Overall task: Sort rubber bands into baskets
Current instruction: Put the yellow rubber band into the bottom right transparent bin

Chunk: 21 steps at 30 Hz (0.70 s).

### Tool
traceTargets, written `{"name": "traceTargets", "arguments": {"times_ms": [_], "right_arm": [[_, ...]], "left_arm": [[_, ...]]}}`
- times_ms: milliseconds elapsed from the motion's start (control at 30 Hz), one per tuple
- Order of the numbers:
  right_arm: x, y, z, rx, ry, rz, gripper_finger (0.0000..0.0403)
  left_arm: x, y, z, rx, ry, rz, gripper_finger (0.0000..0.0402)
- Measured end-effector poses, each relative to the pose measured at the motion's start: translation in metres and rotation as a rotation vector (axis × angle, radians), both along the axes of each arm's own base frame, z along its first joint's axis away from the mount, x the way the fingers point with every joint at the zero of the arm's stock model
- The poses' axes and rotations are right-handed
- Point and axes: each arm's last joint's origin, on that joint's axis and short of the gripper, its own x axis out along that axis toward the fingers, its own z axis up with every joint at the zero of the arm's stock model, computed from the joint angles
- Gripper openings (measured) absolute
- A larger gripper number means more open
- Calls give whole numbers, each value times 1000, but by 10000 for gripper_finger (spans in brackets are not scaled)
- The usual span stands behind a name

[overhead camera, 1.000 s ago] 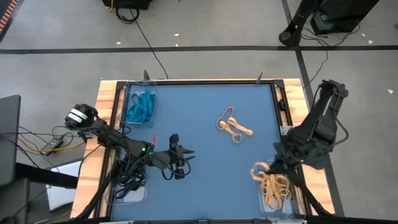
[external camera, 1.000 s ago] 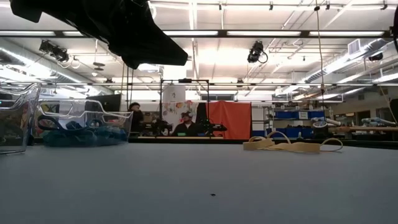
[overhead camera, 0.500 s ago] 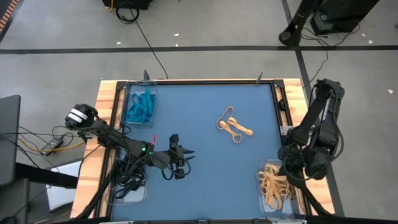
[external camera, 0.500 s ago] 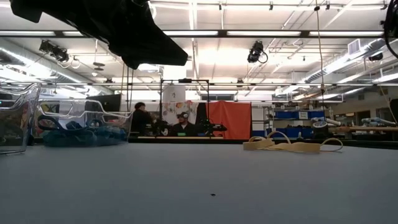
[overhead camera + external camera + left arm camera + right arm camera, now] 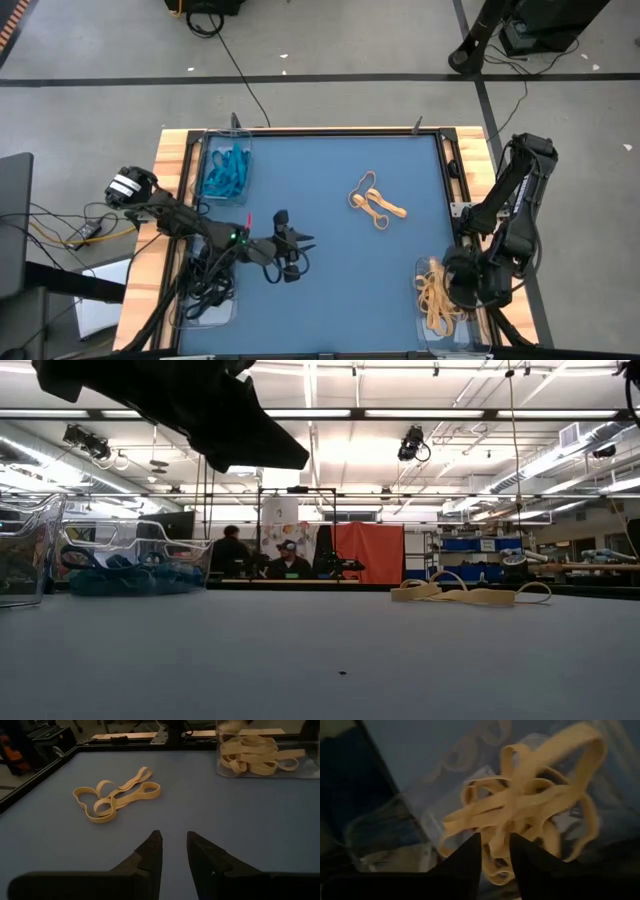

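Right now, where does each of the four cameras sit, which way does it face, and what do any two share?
High view: overhead, straight down on the blue table; both arms, left gripper, right gripper.
Low view: table height, facing the room; dark arm overhead.
Left wrist view: behind the left gripper, facing loose tan rubber bands.
Right wrist view: above the tan bands' basket, right gripper.
Shared: high, low and left wrist all show the loose tan bands.

I count three clear plastic rectangular baskets [image 5: 224,168], one holding teal-blue rubber bands [image 5: 226,172], one black bands [image 5: 208,285], one tan bands [image 5: 440,305]; one loose tan cluster [image 5: 374,201] on my blue mat; bands too tangled to count
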Motion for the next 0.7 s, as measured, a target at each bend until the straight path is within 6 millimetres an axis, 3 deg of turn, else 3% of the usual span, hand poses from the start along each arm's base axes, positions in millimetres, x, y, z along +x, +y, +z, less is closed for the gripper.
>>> {"name": "traceTargets", "arguments": {"times_ms": [300,433,700], "right_arm": [[12,16,12,166,-202,-46,129],[20,9,15,114,-313,-98,124],[45,-10,15,2,-378,-170,123]], "left_arm": [[3,7,1,45,7,-1,94],[7,15,3,62,-8,18,94],[16,37,5,-10,-32,-37,94]]}}
